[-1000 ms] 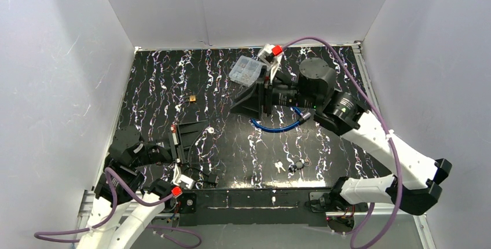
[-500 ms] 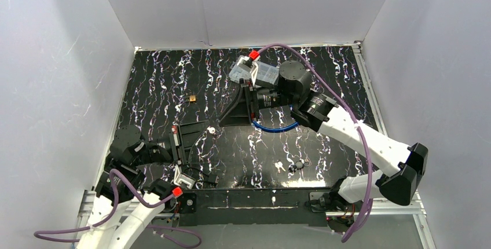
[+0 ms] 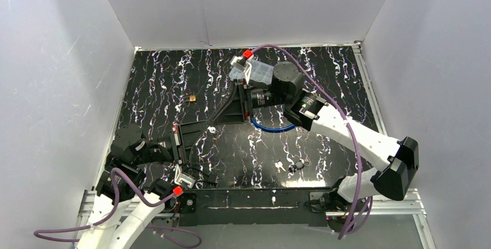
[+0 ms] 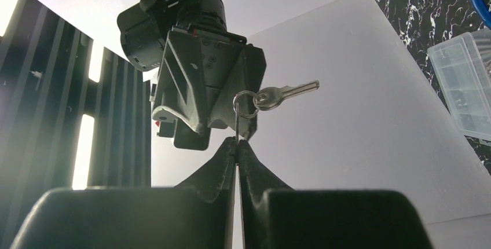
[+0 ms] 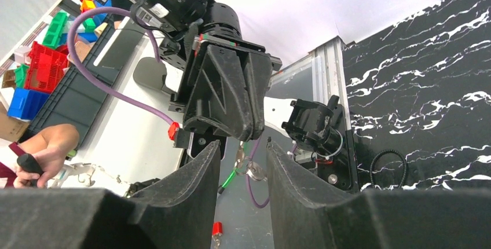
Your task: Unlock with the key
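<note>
One key (image 4: 286, 92) is pinched in the clenched left gripper (image 4: 237, 143), holding the ring and a second key clear of the surface, so the second key's blade is offered sideways; the released right gripper (image 5: 242, 145) is aimed at it, seemingly for a handover

Overhead view steeply down onto the table (image 3: 156, 75); wrist views low, close, facing one another, the keys (image 4: 278, 94) between.

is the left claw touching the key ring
Not touching. The left wrist view shows the left claw shut, with a key pinched between its fingertips and the ring beyond them.
</note>
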Robot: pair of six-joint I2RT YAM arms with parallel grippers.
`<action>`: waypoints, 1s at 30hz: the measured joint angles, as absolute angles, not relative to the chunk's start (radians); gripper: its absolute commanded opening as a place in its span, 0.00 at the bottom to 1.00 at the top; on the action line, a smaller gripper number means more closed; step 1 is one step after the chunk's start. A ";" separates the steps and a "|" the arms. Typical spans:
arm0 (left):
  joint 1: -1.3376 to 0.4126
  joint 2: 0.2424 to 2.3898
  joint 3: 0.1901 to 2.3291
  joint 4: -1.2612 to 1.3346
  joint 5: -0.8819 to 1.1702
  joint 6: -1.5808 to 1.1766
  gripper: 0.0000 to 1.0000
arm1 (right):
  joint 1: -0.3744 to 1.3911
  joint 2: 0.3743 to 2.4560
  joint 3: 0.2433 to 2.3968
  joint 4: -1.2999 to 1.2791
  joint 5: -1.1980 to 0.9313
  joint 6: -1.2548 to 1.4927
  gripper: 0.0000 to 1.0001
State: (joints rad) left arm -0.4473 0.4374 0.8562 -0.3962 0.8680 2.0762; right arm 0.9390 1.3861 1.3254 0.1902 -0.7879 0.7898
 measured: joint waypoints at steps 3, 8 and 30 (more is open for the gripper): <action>-0.447 0.438 0.857 -0.396 0.867 2.077 0.00 | 0.947 1.400 1.325 0.178 -0.782 0.786 0.42; -0.447 0.445 0.857 -0.396 0.862 2.077 0.00 | 0.954 1.408 1.325 0.174 -0.779 0.783 0.37; -0.447 0.478 0.881 -0.403 0.812 2.083 0.00 | 0.954 1.480 1.334 0.193 -0.902 0.809 0.28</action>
State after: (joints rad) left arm -0.4469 0.4782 0.8806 -0.4030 0.8124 2.0830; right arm 0.9539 1.4799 1.3338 0.1928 -0.9024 0.8085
